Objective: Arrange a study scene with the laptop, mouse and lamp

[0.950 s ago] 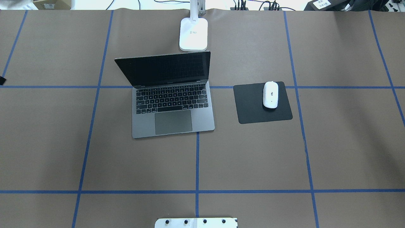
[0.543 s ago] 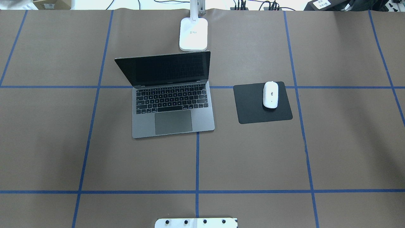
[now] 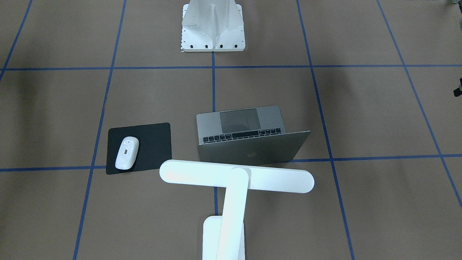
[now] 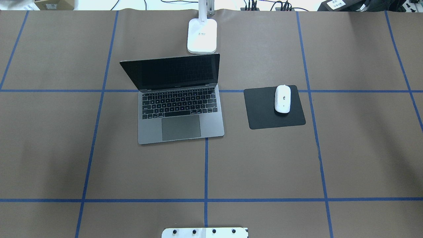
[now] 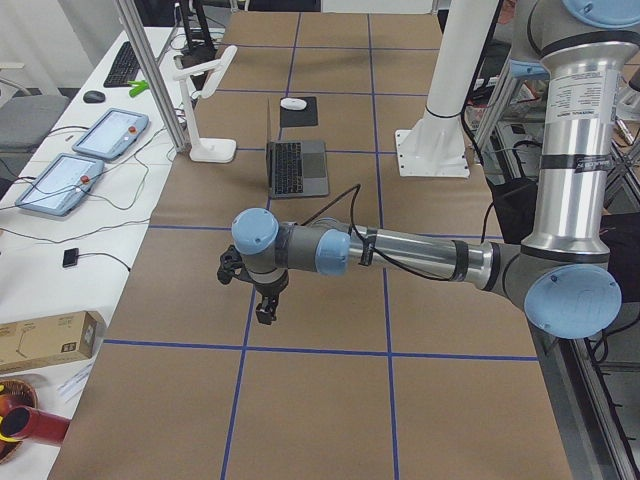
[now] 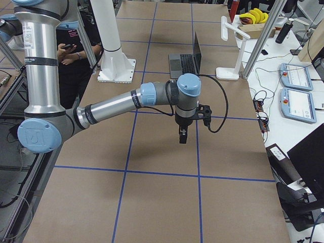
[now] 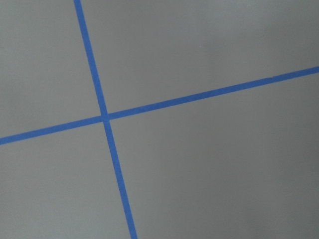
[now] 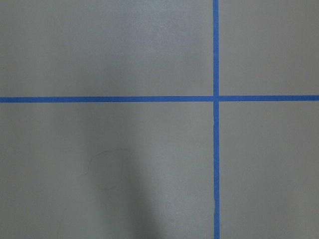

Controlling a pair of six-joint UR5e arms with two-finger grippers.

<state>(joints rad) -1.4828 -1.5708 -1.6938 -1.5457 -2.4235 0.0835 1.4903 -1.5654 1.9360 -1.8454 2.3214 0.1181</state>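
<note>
three items set: grey metal laptop point(image 4: 180, 109), white oval mouse point(image 4: 282, 99), white t-shaped lamp point(image 3: 236, 180); left gripper point(image 5: 265, 312) just withdrew, right gripper point(image 6: 181, 138) parked, openings untellable; looks done.

The left arm point(image 5: 420, 255) hangs straight down from its shoulder to the elbow, from which its forearm runs level over the table. Its wrist point(image 5: 262, 235) turns downward, so the left gripper point(image 5: 265, 312) hangs pointing at the surface, clear of it. The right arm point(image 6: 116, 104) takes a mirrored pose: an upright upper section, then a forearm reaching out almost level, rising slightly toward the wrist point(image 6: 188, 87). The right gripper point(image 6: 181, 137) points straight down, above the surface and apart from it. From these side views it cannot be told whether the fingers of either gripper are spread or closed.
</note>
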